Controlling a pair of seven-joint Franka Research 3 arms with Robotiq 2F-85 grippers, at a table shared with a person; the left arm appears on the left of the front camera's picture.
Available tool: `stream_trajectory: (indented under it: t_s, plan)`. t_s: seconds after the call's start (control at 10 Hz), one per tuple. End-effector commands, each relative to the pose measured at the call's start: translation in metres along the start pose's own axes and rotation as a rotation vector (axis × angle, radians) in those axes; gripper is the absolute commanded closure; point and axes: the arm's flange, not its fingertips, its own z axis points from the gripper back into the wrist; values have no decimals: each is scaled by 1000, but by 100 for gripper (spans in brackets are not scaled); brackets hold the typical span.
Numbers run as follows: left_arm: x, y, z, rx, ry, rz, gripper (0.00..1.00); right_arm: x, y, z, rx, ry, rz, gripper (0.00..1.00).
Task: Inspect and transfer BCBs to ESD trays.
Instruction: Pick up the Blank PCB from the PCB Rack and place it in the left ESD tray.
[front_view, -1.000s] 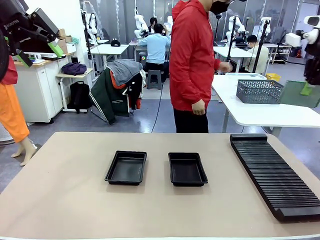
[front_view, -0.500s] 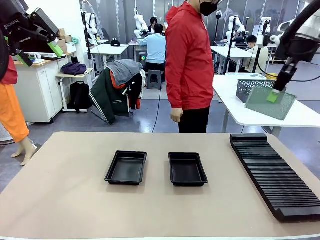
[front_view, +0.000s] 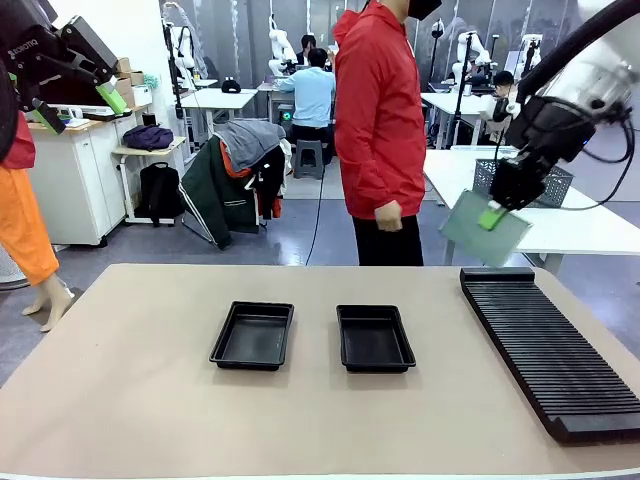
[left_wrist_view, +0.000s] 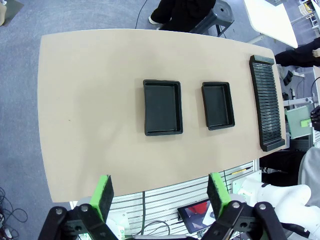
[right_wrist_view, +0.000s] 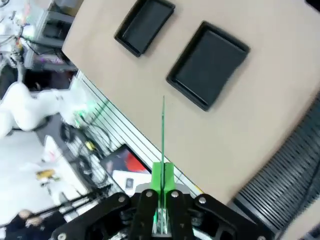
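BCB (front_view: 478, 230) pinched at one edge by right gripper (front_view: 492, 216), held up tilted near far end of the rack (front_view: 550, 350), likely for inspection; ESD trays (front_view: 251, 364) empty, left gripper (left_wrist_view: 159, 187) spread wide.

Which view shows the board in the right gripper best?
Front view: the BCB shows its broad face, pinched by the right gripper. Right wrist view shows it edge-on; left wrist view, small at the picture's edge.

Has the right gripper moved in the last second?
Yes. The right gripper, shut on a BCB, has swung left and slightly down: from right of the wire basket to its left end, above the rack's far end.
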Motion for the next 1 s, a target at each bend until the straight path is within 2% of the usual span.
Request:
stream_trajectory:
  t_s: [0.0, 0.6, 0.9]
  plan:
    - [0, 0, -1, 1, 2, 1, 0, 1, 15, -44, 77, -124, -104, 97]
    - [0, 0, -1, 1, 2, 1, 0, 37, 36, -192, 324, -299, -310, 97]
    - [0, 0, -1, 1, 2, 1, 0, 64, 50, -259, 387, -324, -368, 97]
